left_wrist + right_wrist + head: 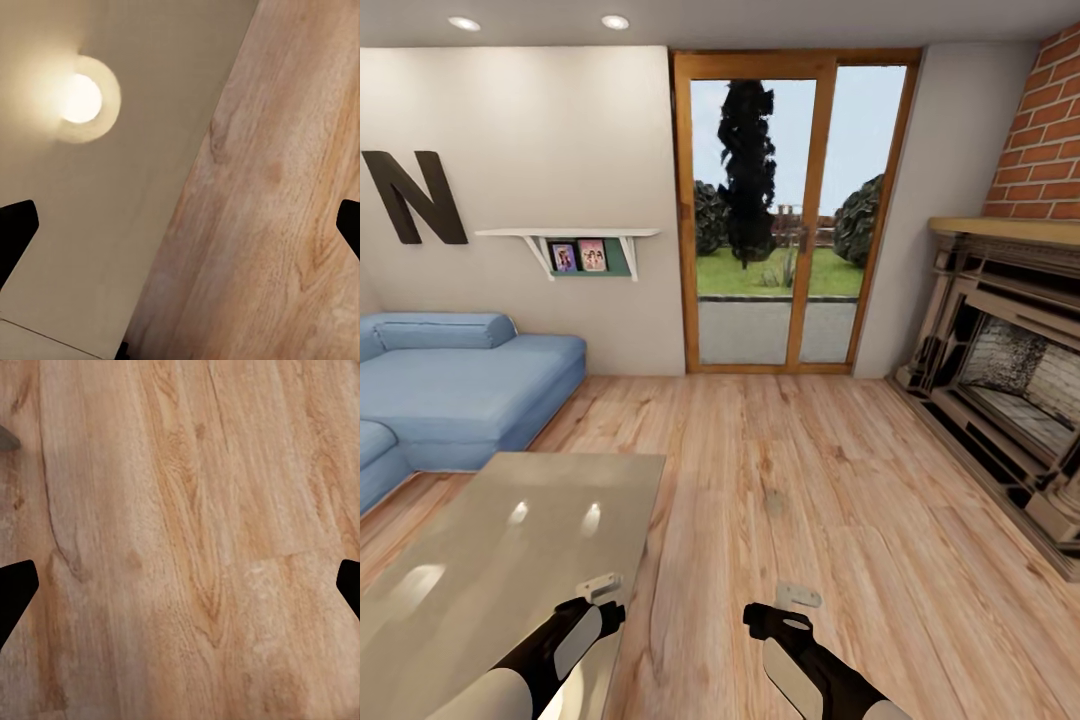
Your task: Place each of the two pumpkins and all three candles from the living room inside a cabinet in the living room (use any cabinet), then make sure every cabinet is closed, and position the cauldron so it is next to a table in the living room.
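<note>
Head view took in the low glossy grey coffee table (490,560), bare-topped, beside the blue corner sofa (460,390) on light wood plank floor (790,470). Left gripper (603,588) and right gripper (797,596) hung low, fingers spread and empty, presumably tucked for travelling while searching.

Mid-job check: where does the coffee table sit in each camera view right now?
Head view: the coffee table fills the lower left, its glossy grey top reflecting ceiling lights, under the left tool.
Left wrist view: its top spans the side with the bright light reflection, its edge running diagonally against the floor.
Right wrist view: I cannot pick it out with confidence.
Shared landmark: the wood plank floor.
</note>
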Robot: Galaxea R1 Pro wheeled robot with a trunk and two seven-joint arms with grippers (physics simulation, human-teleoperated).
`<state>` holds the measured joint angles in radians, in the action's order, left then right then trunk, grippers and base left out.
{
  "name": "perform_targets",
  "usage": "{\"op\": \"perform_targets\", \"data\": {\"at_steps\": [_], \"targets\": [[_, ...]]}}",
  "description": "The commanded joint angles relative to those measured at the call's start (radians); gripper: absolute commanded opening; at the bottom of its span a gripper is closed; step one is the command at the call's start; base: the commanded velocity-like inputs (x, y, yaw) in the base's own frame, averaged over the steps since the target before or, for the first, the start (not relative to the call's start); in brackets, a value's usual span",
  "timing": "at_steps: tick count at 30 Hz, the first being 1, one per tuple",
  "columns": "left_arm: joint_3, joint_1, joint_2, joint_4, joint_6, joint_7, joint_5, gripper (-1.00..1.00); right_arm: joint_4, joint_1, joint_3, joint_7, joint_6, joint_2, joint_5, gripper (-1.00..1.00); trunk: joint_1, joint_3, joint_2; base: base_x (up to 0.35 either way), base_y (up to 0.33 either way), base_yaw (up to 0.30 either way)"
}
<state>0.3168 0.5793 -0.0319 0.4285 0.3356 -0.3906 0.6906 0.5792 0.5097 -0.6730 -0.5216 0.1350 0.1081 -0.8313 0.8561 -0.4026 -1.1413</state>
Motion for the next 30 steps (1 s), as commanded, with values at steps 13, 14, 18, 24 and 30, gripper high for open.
{"op": "perform_targets", "data": {"at_steps": [13, 14, 18, 24, 30], "targets": [[0.008, 0.001, -0.002, 0.003, 0.003, -0.008, 0.009, 1.0, 0.002, 0.001, -0.005, -0.009, 0.006, -0.001, -0.006, 1.0, 0.0, -0.001, -0.001, 0.099, 0.0, 0.0], [0.008, 0.001, -0.002, 0.003, 0.003, -0.008, 0.009, 1.0, 0.003, 0.001, -0.005, -0.009, 0.006, -0.001, -0.006, 1.0, 0.0, -0.001, -0.001, 0.099, 0.0, 0.0], [0.008, 0.001, -0.002, 0.003, 0.003, -0.008, 0.009, 1.0, 0.003, 0.001, -0.005, -0.009, 0.006, -0.001, -0.006, 1.0, 0.0, -0.001, -0.001, 0.099, 0.0, 0.0], [0.008, 0.001, -0.002, 0.003, 0.003, -0.008, 0.009, 1.0, 0.004, 0.001, -0.005, -0.009, 0.006, -0.001, -0.006, 1.0, 0.0, -0.001, -0.001, 0.099, 0.0, 0.0], [0.008, 0.001, -0.002, 0.003, 0.003, -0.008, 0.009, 1.0, 0.004, 0.001, -0.005, -0.009, 0.008, -0.001, -0.006, 1.0, 0.0, -0.001, -0.001, 0.103, 0.0, 0.0]]}}
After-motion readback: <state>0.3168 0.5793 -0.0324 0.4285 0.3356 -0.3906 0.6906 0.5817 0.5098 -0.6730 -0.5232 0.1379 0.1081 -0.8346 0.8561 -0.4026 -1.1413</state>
